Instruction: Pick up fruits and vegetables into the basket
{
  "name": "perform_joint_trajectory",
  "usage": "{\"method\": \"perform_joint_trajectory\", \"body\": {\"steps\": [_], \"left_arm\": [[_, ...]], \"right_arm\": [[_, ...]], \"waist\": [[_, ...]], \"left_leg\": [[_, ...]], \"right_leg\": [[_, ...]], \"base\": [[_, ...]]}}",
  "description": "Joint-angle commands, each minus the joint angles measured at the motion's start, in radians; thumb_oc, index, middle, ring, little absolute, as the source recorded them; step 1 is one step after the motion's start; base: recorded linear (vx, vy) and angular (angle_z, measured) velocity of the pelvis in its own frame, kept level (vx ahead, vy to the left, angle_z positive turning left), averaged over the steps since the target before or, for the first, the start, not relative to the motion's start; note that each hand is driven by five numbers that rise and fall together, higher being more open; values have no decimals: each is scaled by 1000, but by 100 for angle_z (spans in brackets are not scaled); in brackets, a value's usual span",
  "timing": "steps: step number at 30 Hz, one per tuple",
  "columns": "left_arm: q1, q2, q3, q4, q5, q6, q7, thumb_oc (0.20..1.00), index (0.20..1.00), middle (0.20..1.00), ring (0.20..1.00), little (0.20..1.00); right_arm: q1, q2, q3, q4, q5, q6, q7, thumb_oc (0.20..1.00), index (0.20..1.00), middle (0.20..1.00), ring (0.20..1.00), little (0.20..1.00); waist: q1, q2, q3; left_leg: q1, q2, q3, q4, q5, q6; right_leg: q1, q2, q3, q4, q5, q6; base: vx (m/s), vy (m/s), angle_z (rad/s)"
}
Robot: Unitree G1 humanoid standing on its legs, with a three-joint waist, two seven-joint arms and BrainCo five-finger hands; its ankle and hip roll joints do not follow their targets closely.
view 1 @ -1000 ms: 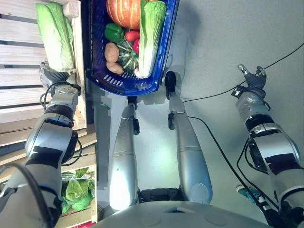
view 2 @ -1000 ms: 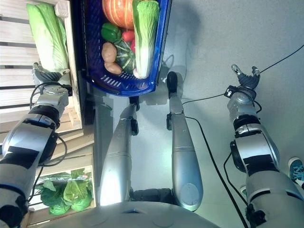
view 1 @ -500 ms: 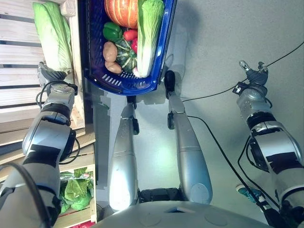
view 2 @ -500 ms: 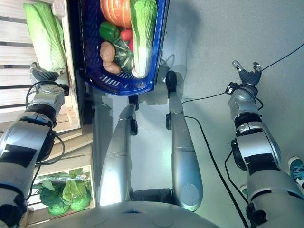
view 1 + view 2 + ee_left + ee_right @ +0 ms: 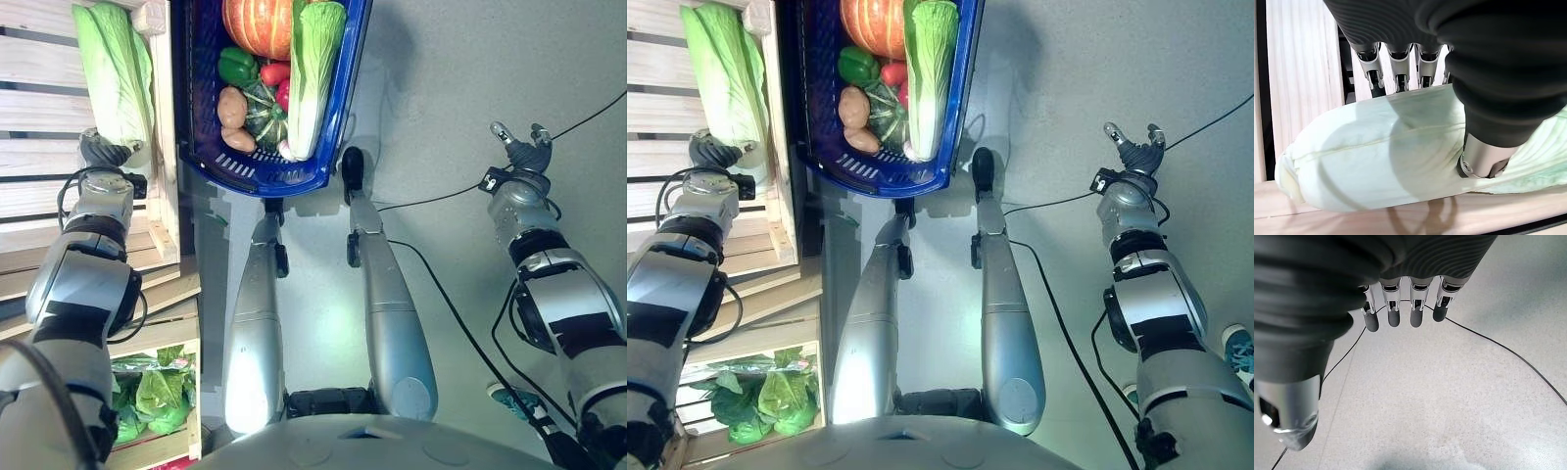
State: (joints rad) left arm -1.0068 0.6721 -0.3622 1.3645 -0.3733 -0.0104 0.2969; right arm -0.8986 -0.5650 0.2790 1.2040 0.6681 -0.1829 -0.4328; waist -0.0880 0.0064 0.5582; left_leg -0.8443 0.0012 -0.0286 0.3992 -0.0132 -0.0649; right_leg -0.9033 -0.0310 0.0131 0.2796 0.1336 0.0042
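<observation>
Pale green and white, a napa cabbage (image 5: 116, 69) lies lengthwise in a wooden slatted crate (image 5: 165, 127) at the robot's left, its white stem end pointing toward the robot. The left hand (image 5: 101, 149) sits at that stem end; in the left wrist view the cabbage's pale stalk (image 5: 1376, 152) fills the space between the fingers (image 5: 1400, 73), which reach over its far side, and the thumb (image 5: 1484, 156), which presses on its near side, so the hand is wrapped round the stem end and touching it on both sides. The cabbage rests on the crate's light wooden boards. Just beside the crate, further to the right, stands a blue plastic basket (image 5: 260, 176) holding an orange pumpkin (image 5: 257, 24), a second napa cabbage (image 5: 315, 73) laid lengthwise along its right side, a green pepper (image 5: 235, 67), a red pepper (image 5: 274, 73), a dark green striped squash (image 5: 263, 113) and two brown potatoes (image 5: 232, 108). The right hand (image 5: 523, 152) is held well apart from the basket, over the grey speckled floor (image 5: 451, 78); in the right wrist view its fingers (image 5: 1400, 313) are loosely extended in a row with the thumb (image 5: 1293, 416) apart, holding nothing. In a lower crate compartment near the robot's left side lies a bunch of leafy greens (image 5: 152, 397).
</observation>
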Motion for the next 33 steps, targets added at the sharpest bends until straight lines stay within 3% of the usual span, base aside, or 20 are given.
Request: {"method": "perform_joint_trajectory", "body": {"steps": [1, 11, 19, 21, 24, 33], "left_arm": [[52, -75, 16, 11, -85, -48, -38, 200, 200, 200, 200, 200], [191, -72, 132, -162, -223, -219, 47, 200, 200, 200, 200, 200], [371, -95, 202, -466, -91, -336, 252, 200, 200, 200, 200, 200], [423, -108, 211, -595, -7, -398, 325, 200, 200, 200, 200, 200], [451, -126, 228, -714, 88, -483, 334, 200, 200, 200, 200, 200], [477, -93, 191, -939, 235, -541, 260, 200, 200, 200, 200, 200]], "right_arm": [[68, 9, -23, -12, 38, -37, -3, 1000, 1000, 1000, 1000, 1000], [133, 23, -30, -159, 72, -150, 74, 1000, 1000, 1000, 1000, 1000], [254, 53, -21, -496, 58, -196, 63, 1000, 1000, 1000, 1000, 1000], [311, 71, -28, -611, 53, -228, 116, 1000, 1000, 1000, 1000, 1000], [357, 91, -43, -719, 20, -246, 158, 1000, 1000, 1000, 1000, 1000], [441, 106, -86, -986, -10, -260, 203, 1000, 1000, 1000, 1000, 1000]], "waist": [[4, 5, -38], [16, 35, -38], [31, 44, -38], [35, 43, -38], [39, 42, -38], [26, 35, -38]], "left_leg": [[28, -37, 36, -119, 40, 12], [92, -49, 27, -131, 45, 11], [117, -55, 17, -138, 48, 9], [120, -55, 16, -138, 47, 12], [125, -56, 16, -143, 46, 14], [137, -52, 29, -160, 55, 20]], "right_leg": [[47, 41, -46, 58, -148, 48], [114, 40, -49, 53, -161, 43], [151, 41, -49, 50, -170, 34], [157, 43, -49, 52, -173, 32], [165, 43, -50, 52, -177, 31], [173, 47, -51, 48, -169, 36]], "base": [[0, 0, 0], [-11, -22, 0], [0, 0, 0], [0, 0, 0], [0, 0, 0], [0, 0, 0]]}}
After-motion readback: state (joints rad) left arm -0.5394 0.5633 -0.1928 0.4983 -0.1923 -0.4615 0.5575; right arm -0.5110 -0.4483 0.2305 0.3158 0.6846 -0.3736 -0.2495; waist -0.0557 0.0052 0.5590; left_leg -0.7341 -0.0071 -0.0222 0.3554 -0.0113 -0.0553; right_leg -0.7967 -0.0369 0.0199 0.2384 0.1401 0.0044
